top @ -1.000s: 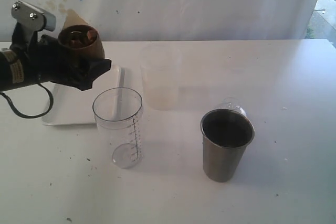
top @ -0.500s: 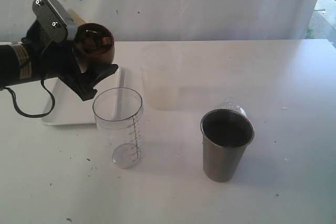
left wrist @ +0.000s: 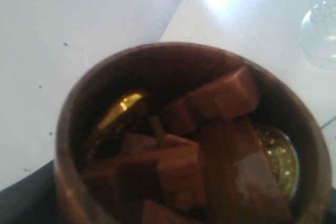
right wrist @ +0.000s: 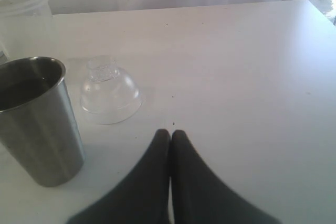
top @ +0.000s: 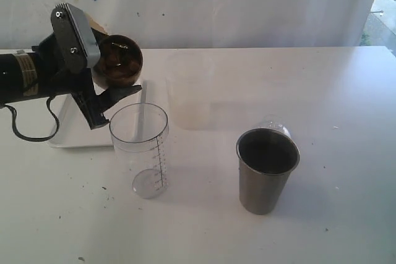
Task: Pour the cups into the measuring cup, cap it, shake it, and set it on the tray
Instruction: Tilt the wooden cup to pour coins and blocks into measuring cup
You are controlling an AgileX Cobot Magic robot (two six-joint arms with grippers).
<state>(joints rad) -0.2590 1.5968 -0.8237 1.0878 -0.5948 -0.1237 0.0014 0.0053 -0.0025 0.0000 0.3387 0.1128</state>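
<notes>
Over the last second the left gripper [top: 117, 78] had rolled its wrist and drifted from the upper left of the exterior view toward the centre. The brown cup [top: 120, 60] it grasped went from mouth-up to tipped partway over. Its opening now faced the exterior camera and still somewhat up, above and just left of the measuring cup's [top: 141, 149] rim. The jaws stood wide around the cup's body, clamped on it.

The pour had begun as a motion but not as a transfer. In the left wrist view the brown chunks [left wrist: 210, 129] were still piled inside the cup [left wrist: 68, 145], slid toward its lip. The measuring cup, standing upright in the lower left-centre, looked empty. More tilt seemed needed, and probably a little more travel right, or the pieces might drop short onto the table or the tray [top: 71, 129] behind.

Nothing else had moved:
- The steel tumbler [top: 266, 177] stood untouched in the lower right-centre.
- The clear domed lid [right wrist: 110, 95] lay just behind the tumbler.
- The frosted cup [top: 189, 91] stood further back, mid-frame.

The right gripper [right wrist: 170, 135] was clenched on nothing, its fingers pressed together over bare table near the lid. Both pours, capping, shaking and placing on the tray remained to be done.
</notes>
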